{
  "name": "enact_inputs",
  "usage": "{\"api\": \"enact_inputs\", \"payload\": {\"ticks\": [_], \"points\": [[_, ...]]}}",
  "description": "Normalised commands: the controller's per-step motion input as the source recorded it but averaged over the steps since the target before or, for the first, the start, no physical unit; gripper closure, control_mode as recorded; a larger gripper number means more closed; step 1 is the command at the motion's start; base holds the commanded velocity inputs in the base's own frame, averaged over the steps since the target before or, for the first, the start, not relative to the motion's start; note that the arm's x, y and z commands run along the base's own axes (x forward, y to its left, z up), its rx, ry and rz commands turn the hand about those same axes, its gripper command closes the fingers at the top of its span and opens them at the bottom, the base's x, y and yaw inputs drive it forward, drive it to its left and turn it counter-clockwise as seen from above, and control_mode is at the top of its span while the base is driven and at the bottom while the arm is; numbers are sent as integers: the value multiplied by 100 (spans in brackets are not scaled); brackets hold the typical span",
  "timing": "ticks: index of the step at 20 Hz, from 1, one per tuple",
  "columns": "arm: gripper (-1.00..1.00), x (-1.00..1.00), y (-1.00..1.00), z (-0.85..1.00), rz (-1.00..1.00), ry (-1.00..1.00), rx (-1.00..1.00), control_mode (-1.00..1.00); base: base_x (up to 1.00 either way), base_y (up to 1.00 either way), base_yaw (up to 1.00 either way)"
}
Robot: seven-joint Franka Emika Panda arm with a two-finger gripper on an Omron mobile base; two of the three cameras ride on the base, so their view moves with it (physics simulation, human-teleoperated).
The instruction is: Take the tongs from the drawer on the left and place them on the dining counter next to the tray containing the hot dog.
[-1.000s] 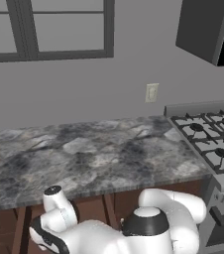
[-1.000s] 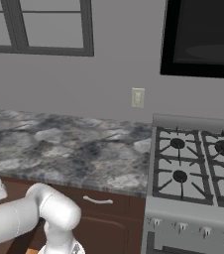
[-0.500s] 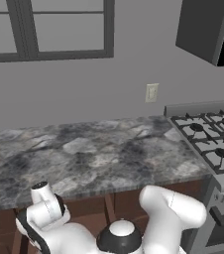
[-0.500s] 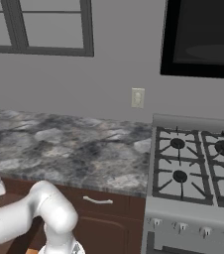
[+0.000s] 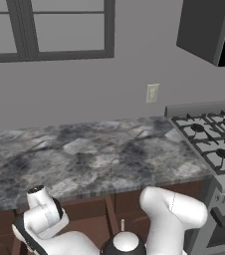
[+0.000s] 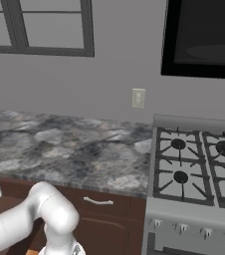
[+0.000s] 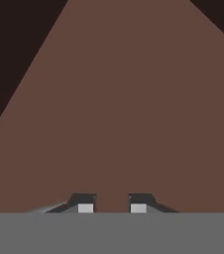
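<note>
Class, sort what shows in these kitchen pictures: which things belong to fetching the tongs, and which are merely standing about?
Belongs to the job: drawer, gripper.
Standing about: stove, wall socket, window, marbled counter.

A home kitchen, rendered rather than filmed. A grey-and-white marbled counter (image 5: 84, 159) runs along a plain grey wall over dark brown wood cabinets (image 6: 104, 219), with a gas stove (image 6: 199, 169) of black burner grates at its right end. On the far wall sit a dark-framed window (image 5: 50, 30) and a pale outlet plate (image 6: 138, 98), and a black microwave (image 6: 204, 37) hangs above the stove.
</note>
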Motion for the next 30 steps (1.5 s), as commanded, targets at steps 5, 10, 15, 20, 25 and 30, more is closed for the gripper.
{"api": "enact_inputs", "payload": {"ticks": [5,10,15,20,25,30], "points": [[-100,-18,0,27,-3,0,7,-100,0,0,0],[-100,-47,13,12,-5,0,7,-100,0,0,0],[-100,-82,10,-4,0,0,6,-100,0,0,0],[-100,-57,9,-1,-3,0,10,-100,0,0,0],[-100,-23,1,0,-6,-5,12,-100,0,0,0],[-100,-27,7,57,-11,-9,3,-100,0,0,0]]}}
